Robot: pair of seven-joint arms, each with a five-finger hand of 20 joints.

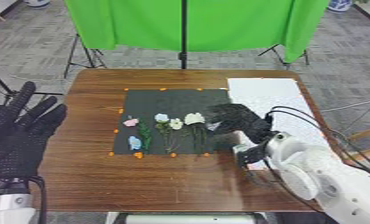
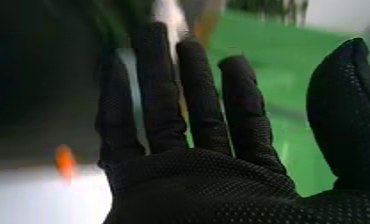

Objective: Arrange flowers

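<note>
My right hand was over the dark mat, straight fingers slightly apart, near a white flower; my left hand was spread too.

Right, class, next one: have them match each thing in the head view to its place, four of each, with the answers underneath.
1. pink flower
2. left hand
3. green cloth
4. white sheet

A. behind the table
B. on the table's right side
C. on the dark mat
D. at the table's left edge

Pairs: 1-C, 2-D, 3-A, 4-B
</note>
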